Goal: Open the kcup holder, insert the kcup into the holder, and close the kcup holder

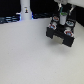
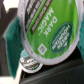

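The kcup holder (image 1: 60, 33) is a black boxy unit on the white table at the exterior view's right, with pods standing on its top. My gripper (image 1: 63, 14) hangs directly over it. It is shut on the kcup (image 1: 65, 20), a small white pod. In the wrist view the kcup's green lid (image 2: 47, 30) fills most of the picture, tilted, and reads "Dark Magic". Teal parts (image 2: 9, 42) flank it on both sides. Below it, another pod's dark lid (image 2: 28, 63) sits in the black holder (image 2: 22, 75).
A white bottle-like post (image 1: 25, 10) stands at the back, toward the exterior view's left. Pods with red-and-white lids (image 1: 55, 21) sit on the holder's top. The white table (image 1: 25, 55) spreads out in front, with dark clutter along the back edge.
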